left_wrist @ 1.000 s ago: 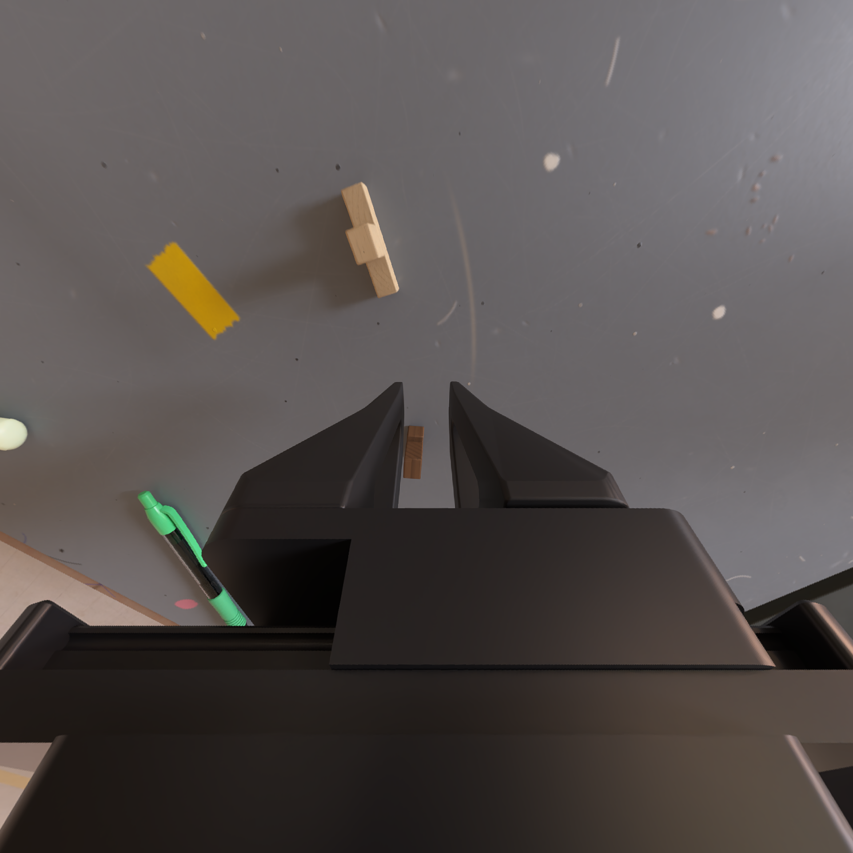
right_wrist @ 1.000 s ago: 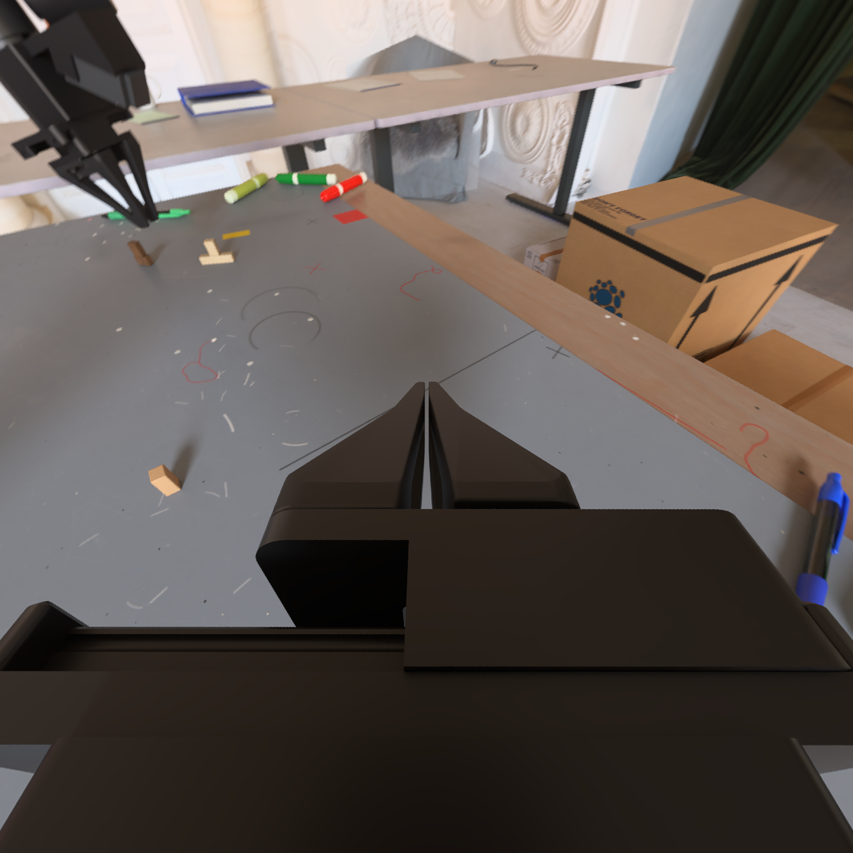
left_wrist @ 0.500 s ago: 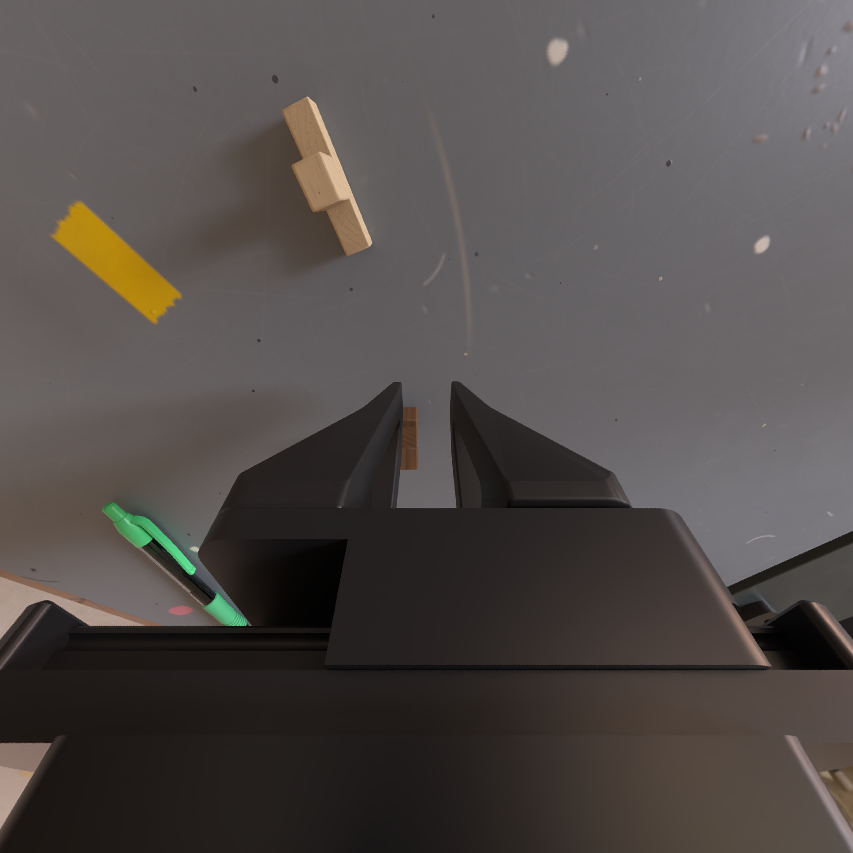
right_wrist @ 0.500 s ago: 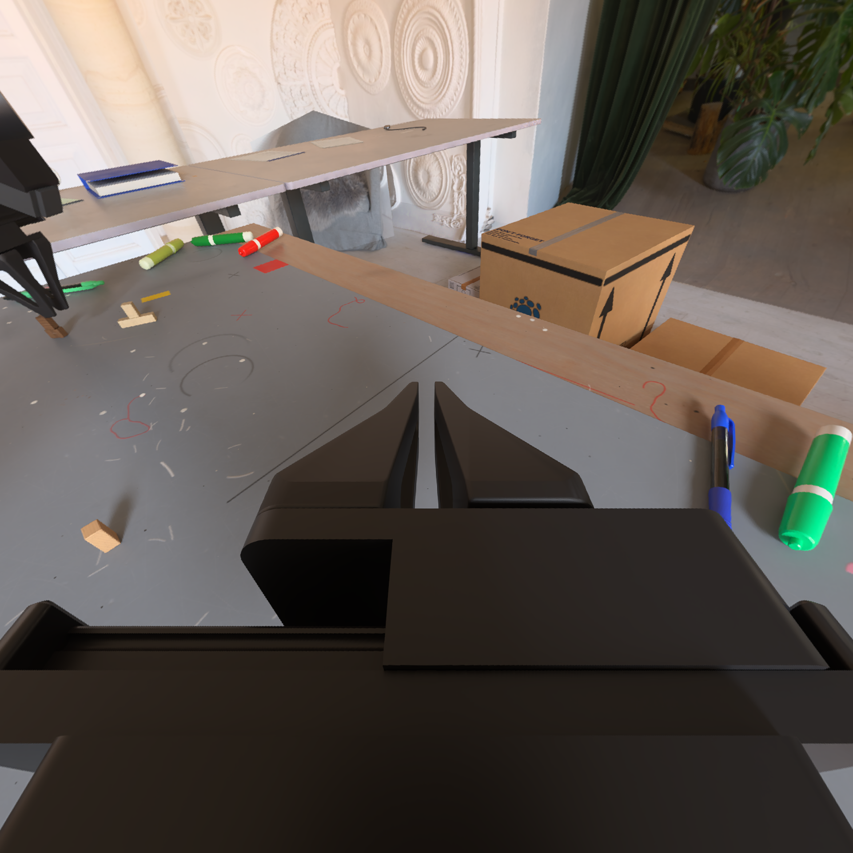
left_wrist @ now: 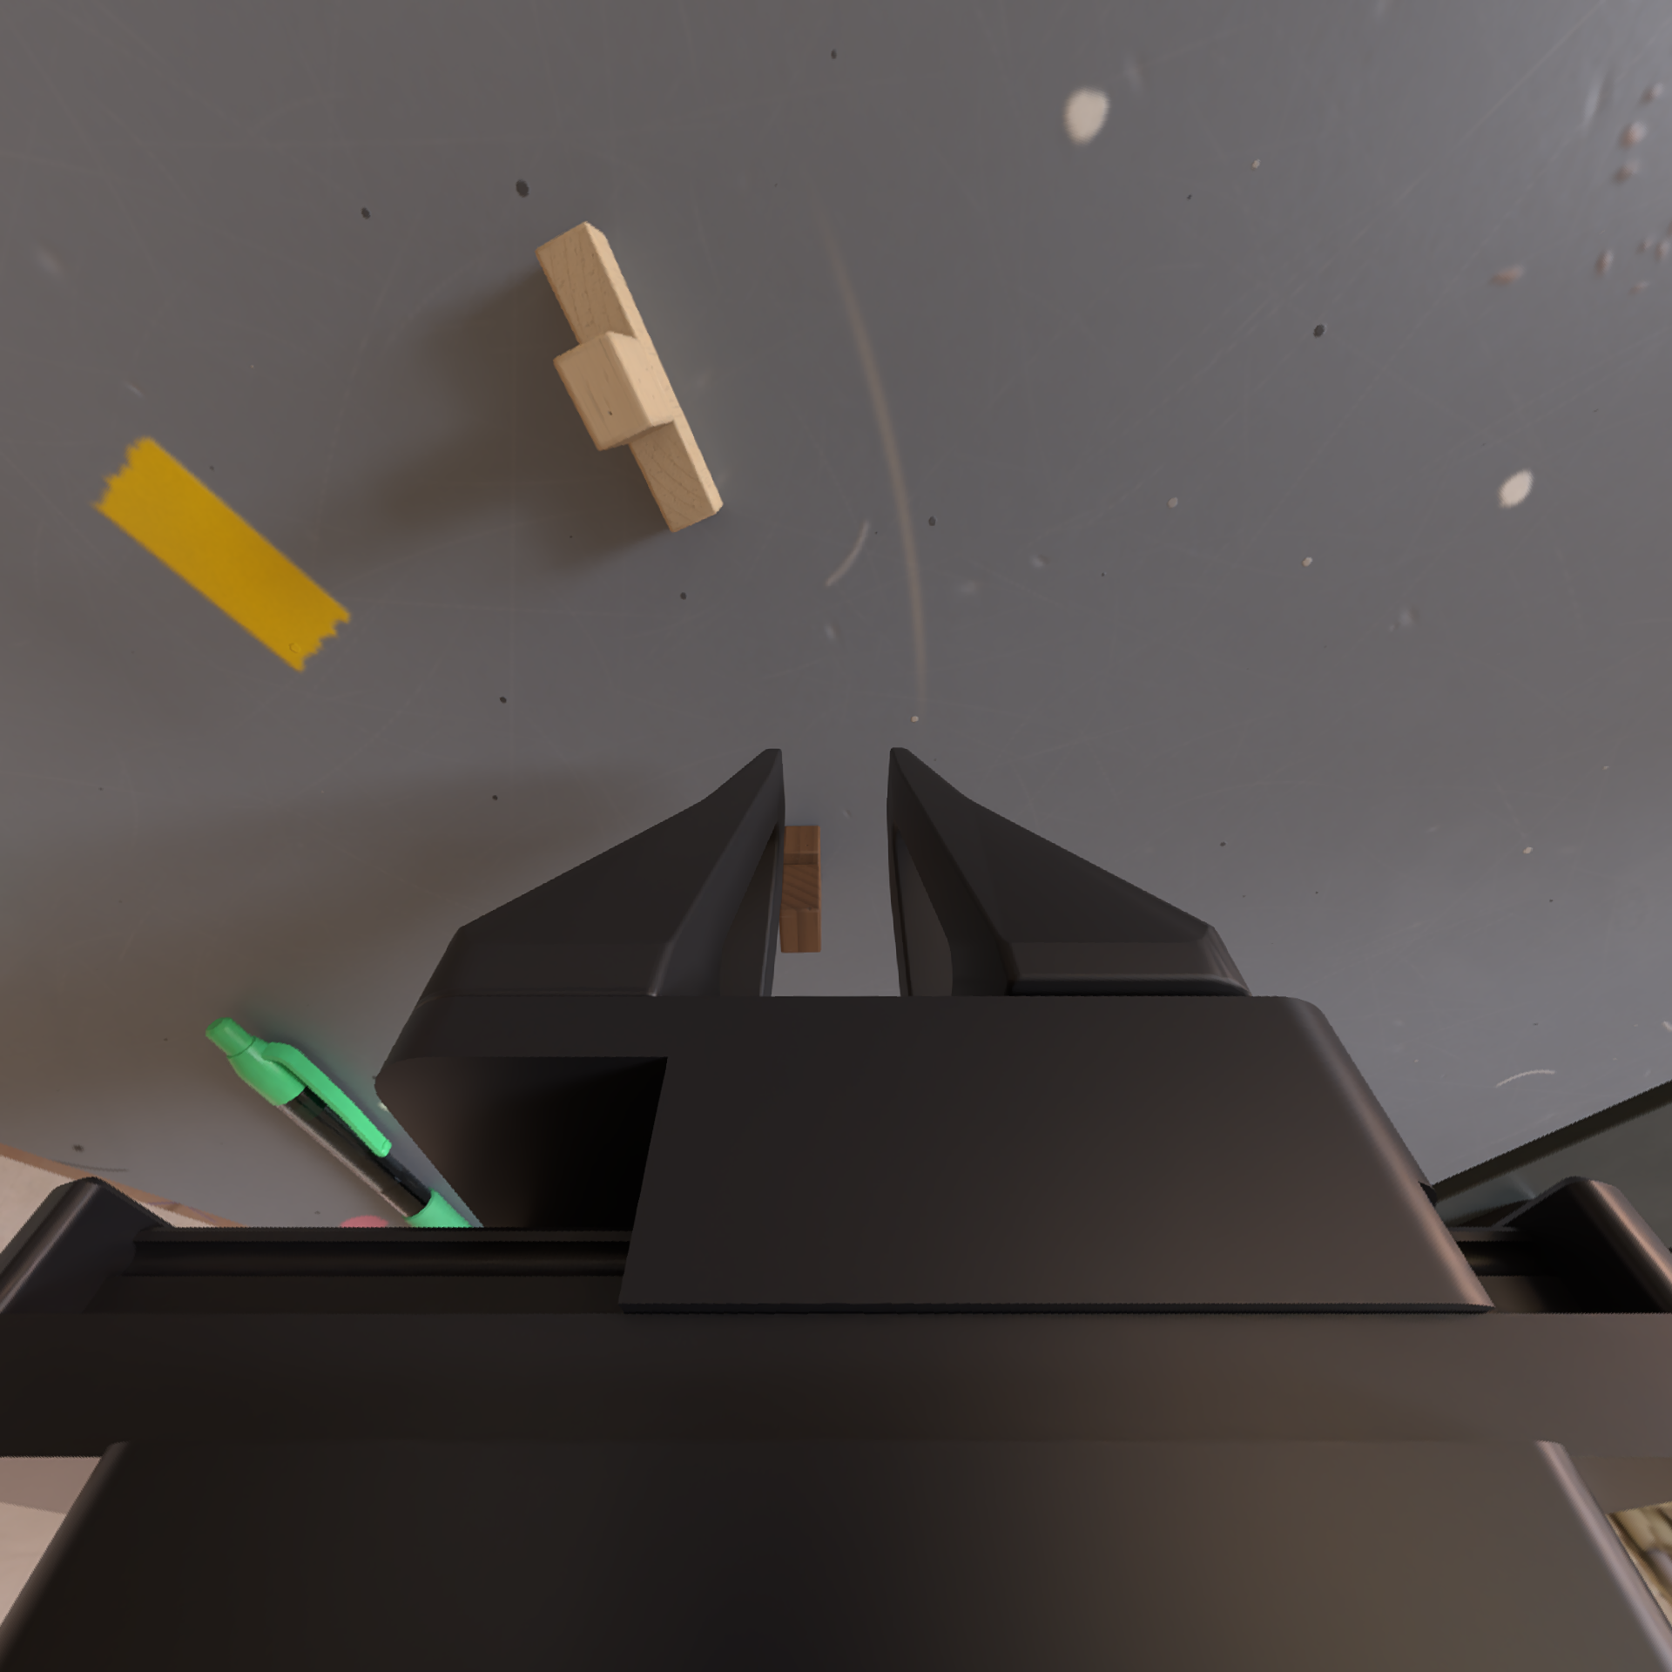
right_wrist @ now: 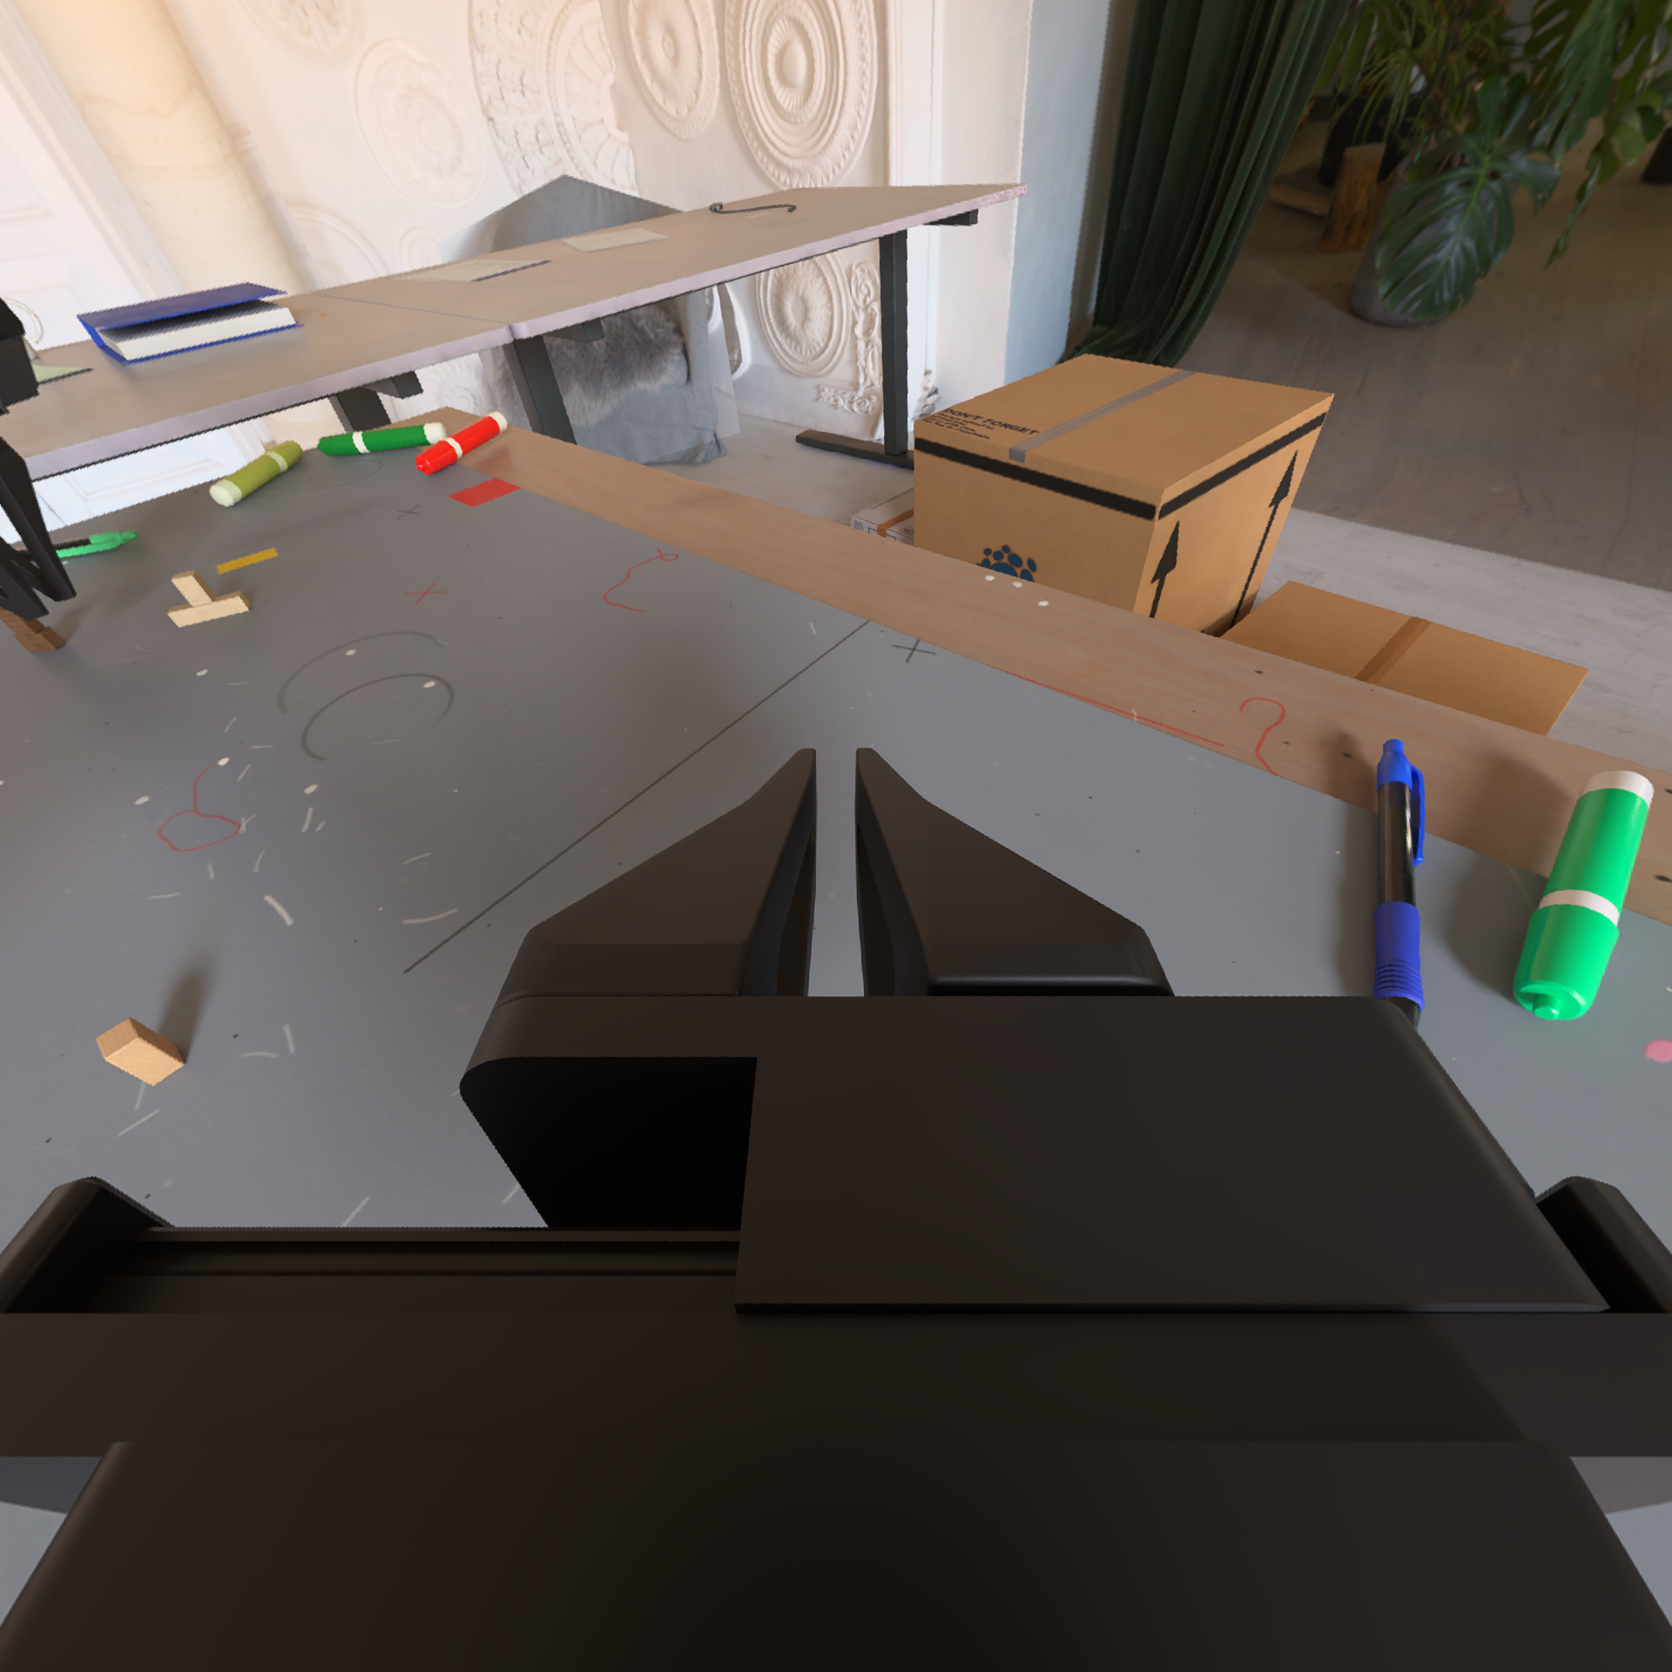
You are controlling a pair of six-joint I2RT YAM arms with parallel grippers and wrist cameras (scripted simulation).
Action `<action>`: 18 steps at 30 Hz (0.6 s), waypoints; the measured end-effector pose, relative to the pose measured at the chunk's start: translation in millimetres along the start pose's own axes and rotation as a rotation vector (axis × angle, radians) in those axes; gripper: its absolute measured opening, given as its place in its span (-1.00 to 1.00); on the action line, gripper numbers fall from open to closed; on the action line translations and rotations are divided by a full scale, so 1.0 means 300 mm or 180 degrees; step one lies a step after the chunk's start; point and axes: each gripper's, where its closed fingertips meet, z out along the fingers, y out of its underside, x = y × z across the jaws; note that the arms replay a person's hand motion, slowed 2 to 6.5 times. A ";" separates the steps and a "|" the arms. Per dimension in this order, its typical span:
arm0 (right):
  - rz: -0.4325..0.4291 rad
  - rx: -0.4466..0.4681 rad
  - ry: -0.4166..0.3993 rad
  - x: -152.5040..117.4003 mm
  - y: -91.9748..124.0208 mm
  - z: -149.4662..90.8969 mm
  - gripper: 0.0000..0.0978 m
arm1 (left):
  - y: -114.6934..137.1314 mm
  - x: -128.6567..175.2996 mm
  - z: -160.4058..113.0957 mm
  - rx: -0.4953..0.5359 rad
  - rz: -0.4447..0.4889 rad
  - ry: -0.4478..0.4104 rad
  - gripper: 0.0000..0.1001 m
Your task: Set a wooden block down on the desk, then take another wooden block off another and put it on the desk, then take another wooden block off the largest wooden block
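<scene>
In the left wrist view my left gripper (left_wrist: 837,753) is open and points down at the grey desk (left_wrist: 1176,633). A small brown wooden block (left_wrist: 801,888) shows in the gap, close to the left finger, lying on the desk. Ahead to the left lies a long pale wooden block (left_wrist: 689,479) with a small pale block (left_wrist: 617,389) on top of it. In the right wrist view my right gripper (right_wrist: 837,753) is empty with its fingers slightly apart. A pale wooden block (right_wrist: 140,1049) lies alone on the desk at its left. The stacked pair (right_wrist: 206,602) and the left gripper (right_wrist: 32,579) show far off.
A yellow tape strip (left_wrist: 222,552) and a green pen (left_wrist: 335,1122) lie left of the left gripper. A blue pen (right_wrist: 1398,869) and a green marker (right_wrist: 1583,896) lie right of the right gripper by the wooden edge strip (right_wrist: 905,579). More markers (right_wrist: 380,441) lie far back. A cardboard box (right_wrist: 1113,479) stands beyond the desk.
The left gripper has come closer to the desk, with the brown block staying between its slightly wider fingers. The right gripper has swung to the right and its fingers have parted a little.
</scene>
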 end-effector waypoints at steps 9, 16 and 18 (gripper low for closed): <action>-0.0041 -0.0061 0.0007 -0.001 0.017 0.007 -0.86 | 0.023 -0.030 -0.016 -0.0089 -0.0059 -0.0086 -0.68; -0.0044 -0.0076 0.0002 -0.001 0.020 0.008 -0.86 | 0.061 -0.045 -0.044 -0.0185 -0.0098 -0.0046 -0.75; -0.0045 -0.0082 -0.0001 -0.002 0.021 0.009 -0.87 | 0.071 -0.042 -0.045 -0.0226 -0.0078 -0.0027 -0.75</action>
